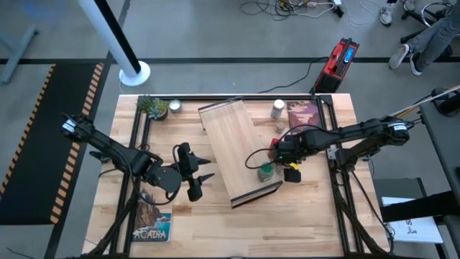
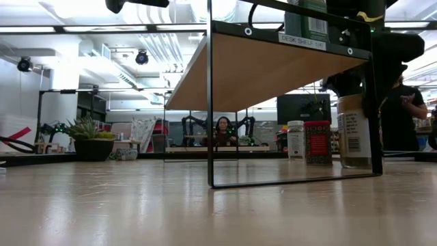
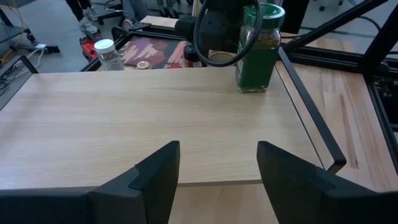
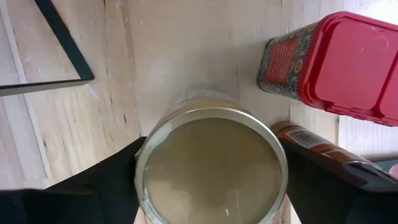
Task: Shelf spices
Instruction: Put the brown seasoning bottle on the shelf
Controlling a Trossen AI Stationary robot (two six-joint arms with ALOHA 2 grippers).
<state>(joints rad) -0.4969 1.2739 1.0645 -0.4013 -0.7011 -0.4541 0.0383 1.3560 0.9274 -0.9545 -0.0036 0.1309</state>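
Beside shelf [image 1: 233,147] edge: right gripper [image 4: 211,168] jaws pinching tan-lidded jar [image 4: 211,165]; left gripper [image 3: 217,171] jaws spread.

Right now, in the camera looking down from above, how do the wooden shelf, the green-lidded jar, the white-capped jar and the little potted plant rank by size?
Largest to smallest in the high view:
1. The shelf, far the biggest.
2. The potted plant.
3. The green-lidded jar and the white-capped jar look about alike; I would not rank them.
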